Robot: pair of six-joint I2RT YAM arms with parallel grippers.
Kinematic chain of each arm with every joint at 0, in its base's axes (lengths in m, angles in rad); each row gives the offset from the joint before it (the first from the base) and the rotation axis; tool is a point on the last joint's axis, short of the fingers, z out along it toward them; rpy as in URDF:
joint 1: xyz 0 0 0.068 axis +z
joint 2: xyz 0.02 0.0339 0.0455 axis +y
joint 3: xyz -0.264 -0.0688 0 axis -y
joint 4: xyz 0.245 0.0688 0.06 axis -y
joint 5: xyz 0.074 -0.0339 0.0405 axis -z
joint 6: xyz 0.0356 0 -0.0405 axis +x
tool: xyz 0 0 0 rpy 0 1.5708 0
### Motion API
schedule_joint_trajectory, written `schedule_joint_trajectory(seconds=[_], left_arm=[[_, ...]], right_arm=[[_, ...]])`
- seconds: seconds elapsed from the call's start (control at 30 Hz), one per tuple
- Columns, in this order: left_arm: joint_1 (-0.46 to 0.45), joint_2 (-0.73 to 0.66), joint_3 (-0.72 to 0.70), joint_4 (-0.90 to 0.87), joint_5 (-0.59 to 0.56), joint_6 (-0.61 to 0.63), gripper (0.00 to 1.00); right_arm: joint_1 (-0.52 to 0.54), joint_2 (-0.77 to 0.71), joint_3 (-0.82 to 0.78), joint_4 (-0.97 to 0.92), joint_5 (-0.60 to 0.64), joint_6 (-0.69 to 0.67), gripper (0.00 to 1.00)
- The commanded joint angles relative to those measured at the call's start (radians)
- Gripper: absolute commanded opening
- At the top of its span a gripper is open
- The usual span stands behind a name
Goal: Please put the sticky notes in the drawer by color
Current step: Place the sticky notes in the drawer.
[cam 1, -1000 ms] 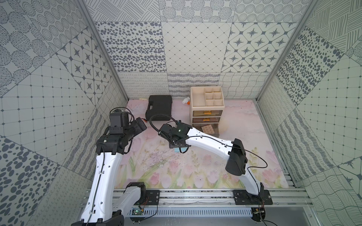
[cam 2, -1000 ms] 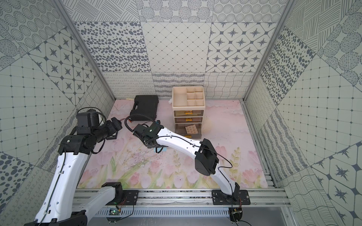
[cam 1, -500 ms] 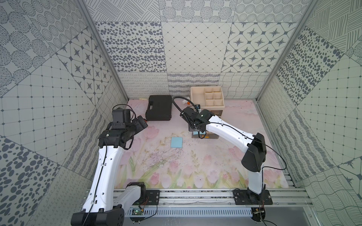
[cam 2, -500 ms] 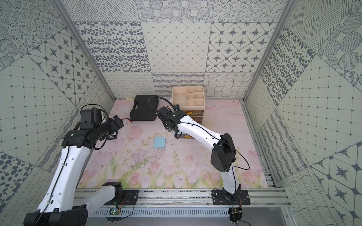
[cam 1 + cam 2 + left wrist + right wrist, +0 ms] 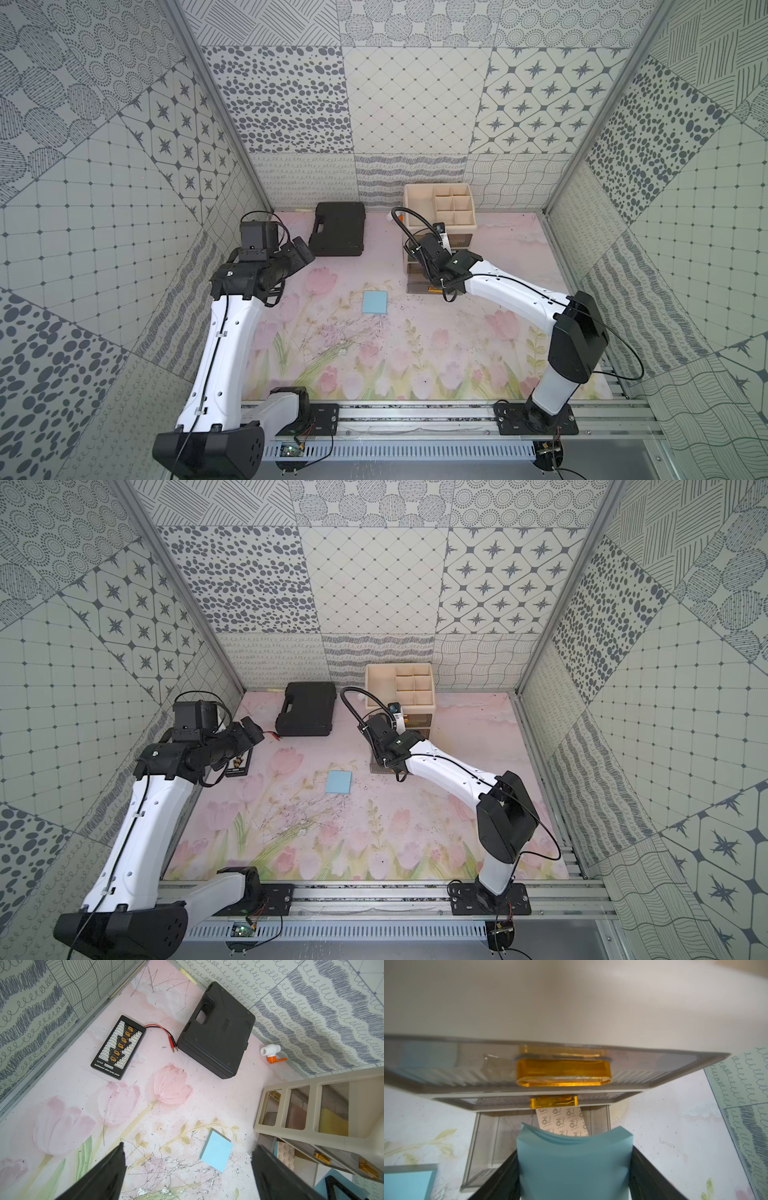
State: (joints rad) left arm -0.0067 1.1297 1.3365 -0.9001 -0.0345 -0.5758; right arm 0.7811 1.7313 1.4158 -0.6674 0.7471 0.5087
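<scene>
One blue pad (image 5: 375, 302) stays mid-frame on the table (image 5: 457, 353) in a top view, the right arm (image 5: 511, 291) having swung up-right to the drawer (image 5: 417, 199). In the left wrist view, the left end effector (image 5: 189, 1147) gapes wide, empty. In the right wrist view, the right end effector (image 5: 574, 1154) pinches a second blue pad (image 5: 574, 1172) over the open bottom tray (image 5: 481, 1147), so a drop looks due.

Both top views are looking down from high above the near edge of the tabletop (image 5: 415, 357) toward the back wall, far enough off to be taking in both arms, the black case (image 5: 338, 228), the drawer cabinet (image 5: 417, 203) and the loose blue pad (image 5: 375, 302) almost identically. The left wrist camera is looking steeply down past the left pincer (image 5: 190, 1145) from well above, sharing the case, pad and cabinet with them. The right wrist camera is sitting very near the cabinet's front, facing its drawers across the held blue pad (image 5: 574, 1167) in the right pincer (image 5: 574, 1155), with the loose pad also showing.
</scene>
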Motion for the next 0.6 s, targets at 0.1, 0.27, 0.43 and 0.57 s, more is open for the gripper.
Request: schedule_joint_trajectory(seconds=[0.1, 0.27, 0.43, 0.57], left_arm=[[-0.029, 0.015, 0.040, -0.044, -0.023, -0.029, 0.97], [-0.054, 0.040, 0.066, -0.055, -0.040, -0.032, 0.97], [-0.087, 0.060, 0.084, -0.061, -0.069, -0.040, 0.97], [-0.099, 0.066, 0.087, -0.059, -0.084, -0.047, 0.97]], right_arm=[[-0.039, -0.038, -0.109, 0.228, 0.036, -0.053, 0.77], [-0.074, -0.045, -0.194, 0.354, 0.009, -0.069, 0.78], [-0.094, -0.032, -0.224, 0.427, 0.009, -0.101, 0.78], [-0.116, -0.027, -0.250, 0.487, -0.018, -0.116, 0.78]])
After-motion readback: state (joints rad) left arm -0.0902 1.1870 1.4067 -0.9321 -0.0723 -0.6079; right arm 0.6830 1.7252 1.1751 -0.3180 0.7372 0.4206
